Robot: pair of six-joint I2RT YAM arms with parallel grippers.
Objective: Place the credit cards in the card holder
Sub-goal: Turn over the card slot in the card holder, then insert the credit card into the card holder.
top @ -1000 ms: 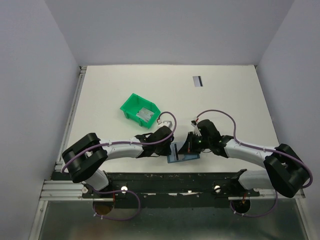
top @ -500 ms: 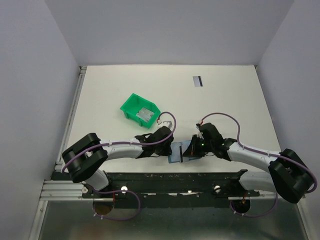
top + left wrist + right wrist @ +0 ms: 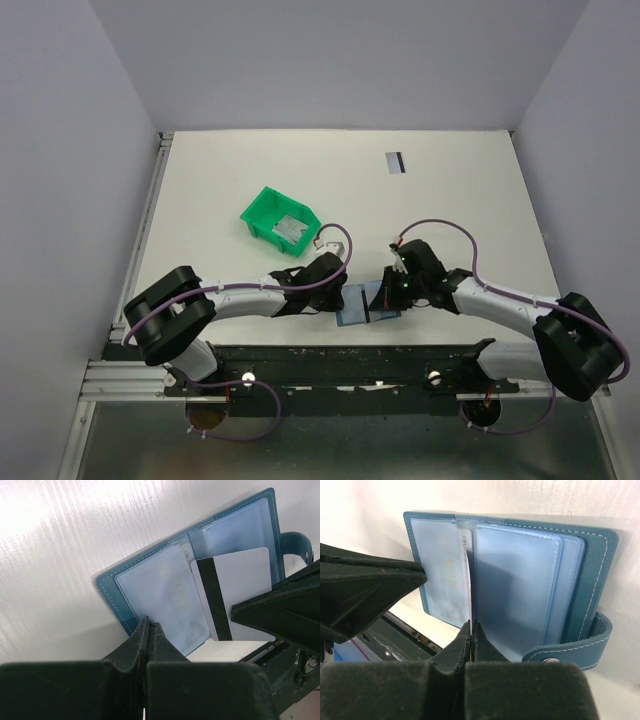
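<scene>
One card [image 3: 468, 575] stands on edge, pinched in my right pincer [image 3: 471, 626], its long side running straight ahead of the tips. The wallet [image 3: 520, 580] lies open on the table just beneath. My left pincer [image 3: 149, 627], pressed together, holds the wallet's facing edge, so the slide-in looks to fall to the right.

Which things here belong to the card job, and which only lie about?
Job: card holder; striped card in the right gripper; second card far on the table; left gripper at the holder's edge.
Lying about: green bin, with something silvery inside.
</scene>
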